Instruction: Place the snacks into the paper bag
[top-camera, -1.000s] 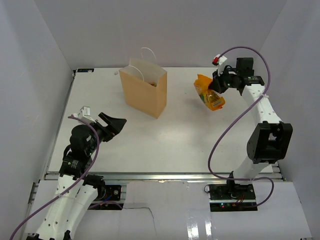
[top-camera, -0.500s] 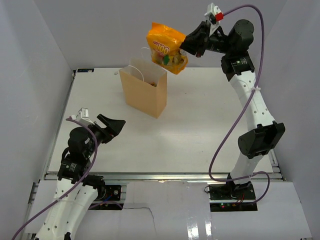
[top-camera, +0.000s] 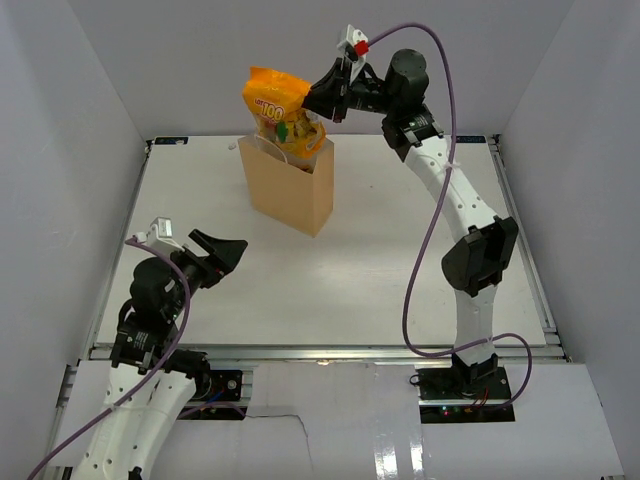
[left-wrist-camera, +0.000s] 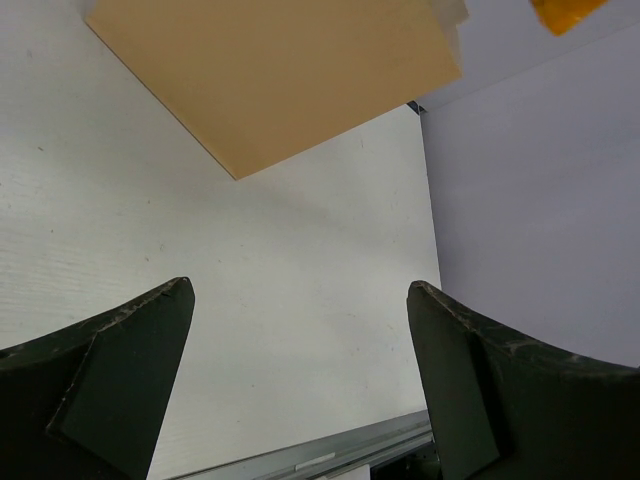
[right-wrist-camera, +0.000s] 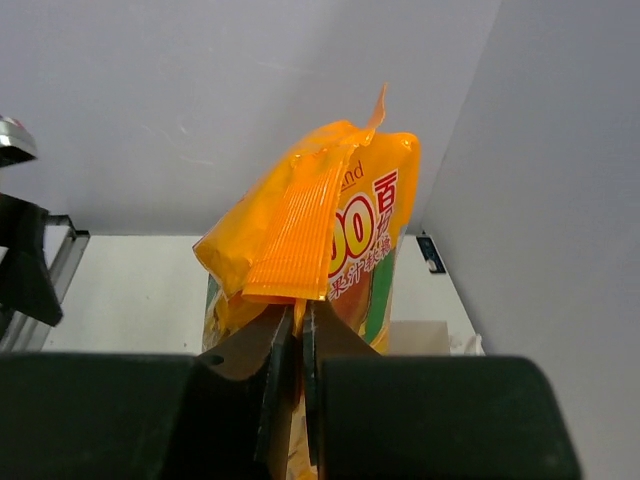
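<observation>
Right end effector (top-camera: 322, 98) clenched on the edge of the orange pouch (top-camera: 277, 106), which hangs over the paper bag (top-camera: 290, 190) mouth. Left end effector (top-camera: 226, 248) released, holding nothing, well above the bench (top-camera: 400, 260).

Risk: the pouch snags the rim or a handle, tips the bag, or drops outside.

Count: one pouch, one bag; something brown inside the bag.

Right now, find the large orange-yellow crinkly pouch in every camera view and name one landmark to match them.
Top external: large orange-yellow crinkly pouch upper centre-left, over the mouth of the upright tan kraft-paper bag.
Left wrist: only an orange corner at the top right edge.
Right wrist: centre of picture, pinched in the right gripper's jaws.
Landmark: that bag, in the top and left wrist views.
</observation>
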